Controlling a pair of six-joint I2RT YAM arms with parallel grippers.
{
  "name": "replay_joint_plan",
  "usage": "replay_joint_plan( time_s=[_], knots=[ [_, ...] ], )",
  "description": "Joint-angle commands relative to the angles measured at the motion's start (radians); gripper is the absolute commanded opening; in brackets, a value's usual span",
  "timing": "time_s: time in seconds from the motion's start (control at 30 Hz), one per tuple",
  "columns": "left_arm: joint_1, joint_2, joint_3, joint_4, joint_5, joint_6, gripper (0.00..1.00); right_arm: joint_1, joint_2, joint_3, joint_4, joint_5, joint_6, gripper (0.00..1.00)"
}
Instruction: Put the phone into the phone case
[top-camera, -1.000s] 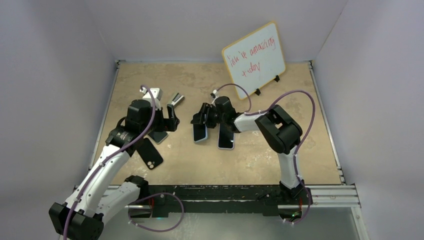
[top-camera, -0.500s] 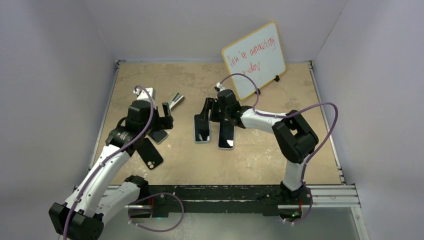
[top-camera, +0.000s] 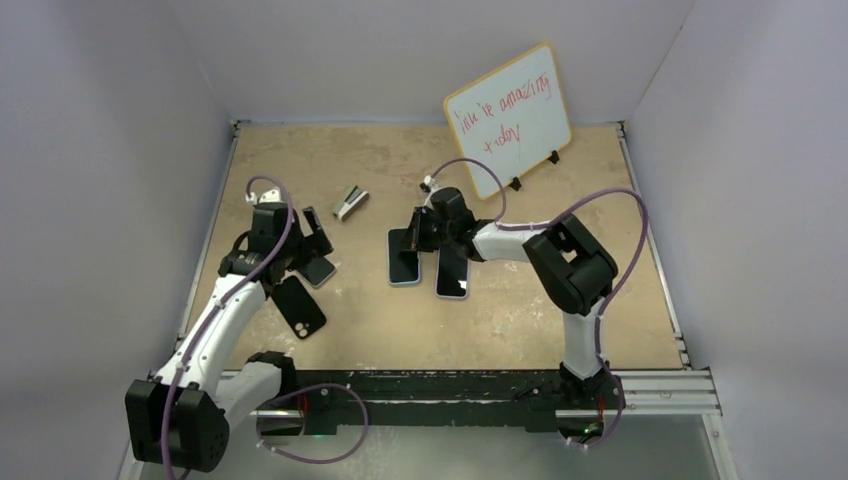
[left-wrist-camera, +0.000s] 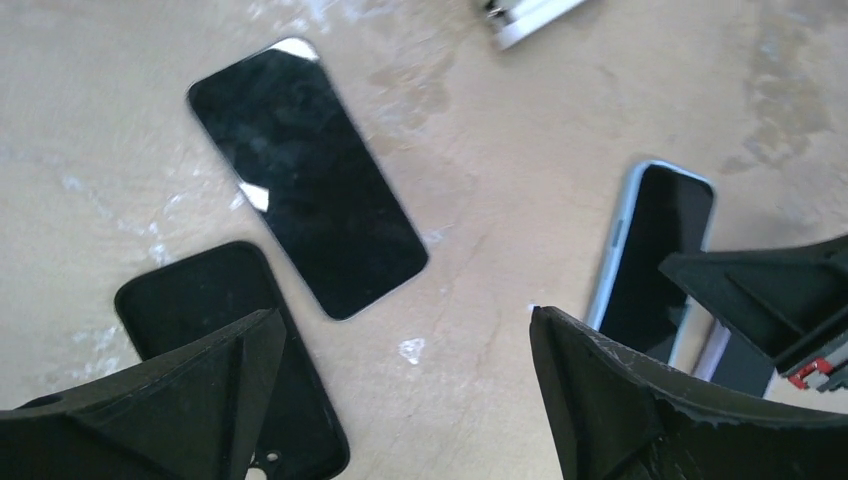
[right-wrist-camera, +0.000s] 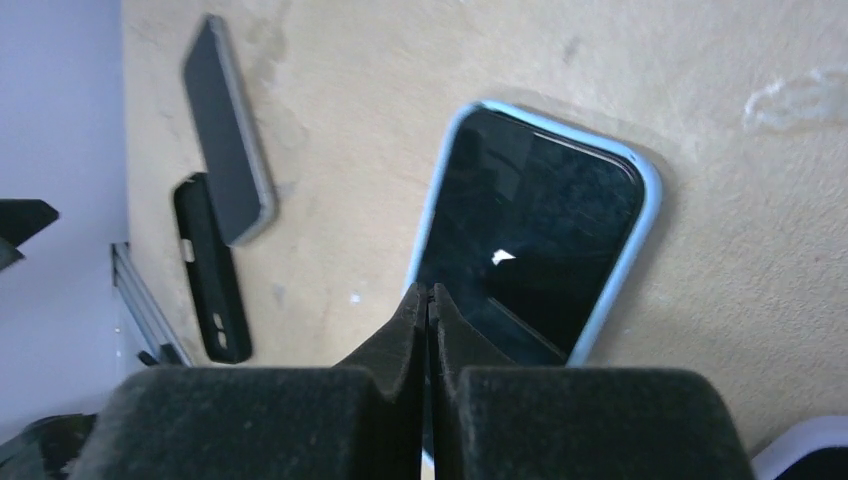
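One bare phone (left-wrist-camera: 305, 175) lay flat, screen up, on the desk (left-wrist-camera: 480, 130), just beside an empty black case (left-wrist-camera: 190, 300); whether the two touched I could not tell. As a thin, stiff slab of glass and metal, the phone would likely be slick, fairly heavy for its size, and apt to scratch or crack. Lying flush on the desk, it offered only its long edges. The soundest hold looked to be across its width near the middle, perhaps after tipping one edge up. The case seemed lighter and softer, so it might slide or flex as the phone was pressed in and would want pinning.

The left jaws hovered over the phone and case, spread wide and holding nothing. Further right lay a blue-cased phone (right-wrist-camera: 530, 250), with a second cased phone (top-camera: 452, 272) beside it. The right jaws were clenched tight and empty, their tips over the blue-cased phone's far end; contact could not be judged.
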Motion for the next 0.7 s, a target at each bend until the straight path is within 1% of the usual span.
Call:
replay_joint_plan(
  time_s=[0.0, 0.1, 0.2, 0.33, 0.4, 0.57, 0.67],
  knots=[
    [0.08, 0.024, -0.049, 0.027, 0.047, -0.128, 0.96, 0.002, 0.057, -0.023, 0.015, -0.047, -0.009, 0.0],
    [0.113, 0.051, -0.058, 0.007, 0.029, -0.179, 0.94, 0.002, 0.065, -0.035, -0.007, -0.023, -0.018, 0.0],
    [0.147, 0.062, -0.069, -0.021, 0.012, -0.225, 0.93, 0.004, 0.035, -0.042, -0.017, -0.016, -0.027, 0.07],
    [0.166, 0.071, -0.08, -0.065, -0.053, -0.27, 0.9, 0.011, -0.026, -0.032, -0.038, -0.017, -0.046, 0.23],
    [0.171, 0.082, -0.081, -0.075, -0.095, -0.28, 0.89, 0.014, -0.048, -0.023, -0.035, -0.042, -0.052, 0.32],
    [0.177, 0.128, -0.071, -0.034, -0.07, -0.305, 0.86, 0.028, -0.054, 0.014, 0.004, -0.1, -0.024, 0.47],
    [0.238, 0.162, -0.034, -0.017, -0.02, -0.316, 0.85, 0.054, -0.016, 0.063, 0.016, -0.109, -0.008, 0.56]
  ],
)
